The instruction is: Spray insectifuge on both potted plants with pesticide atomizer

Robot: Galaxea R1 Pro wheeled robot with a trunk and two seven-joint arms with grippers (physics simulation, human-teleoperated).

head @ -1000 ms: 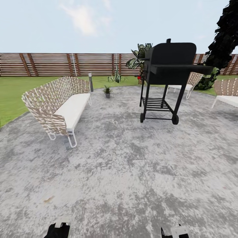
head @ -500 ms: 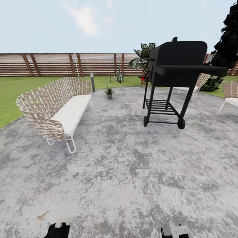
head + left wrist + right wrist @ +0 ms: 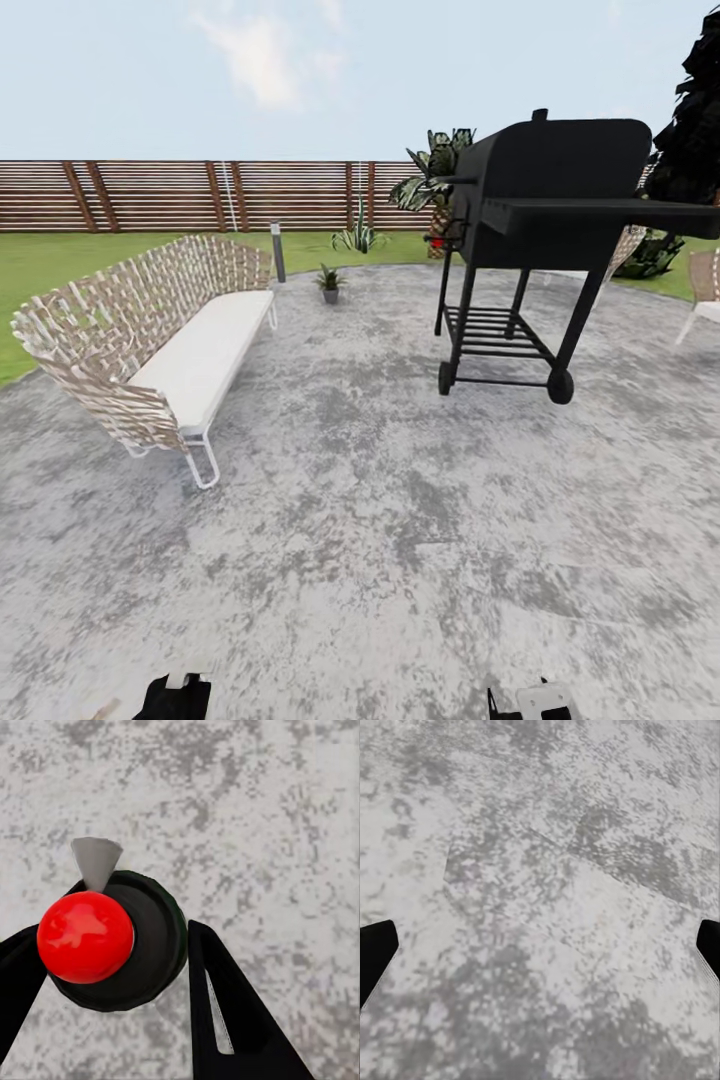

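Observation:
The pesticide atomizer [image 3: 154, 945] appears end-on in the left wrist view: a dark round body with a red knob and a pale grey nozzle. My left gripper [image 3: 109, 949] is shut on it, one black finger on each side, above the grey patio. In the head view the left gripper [image 3: 175, 697] and right gripper [image 3: 530, 702] just show at the bottom edge. The right gripper [image 3: 540, 945] is open and empty over bare paving. One small potted plant [image 3: 329, 281] stands at the patio's far edge, well ahead of me.
A woven sofa [image 3: 160, 335] stands ahead on the left, a black wheeled grill [image 3: 545, 215] ahead on the right. A bollard light [image 3: 277, 250], a spiky agave [image 3: 358, 237], a palm [image 3: 432, 180] and the slatted fence [image 3: 200, 195] lie beyond. A chair [image 3: 705, 285] is at far right.
The camera has rolled forward over the patio: sofa and grill appear larger and nearer, and the plant has shifted slightly. The grippers keep their places in the view.

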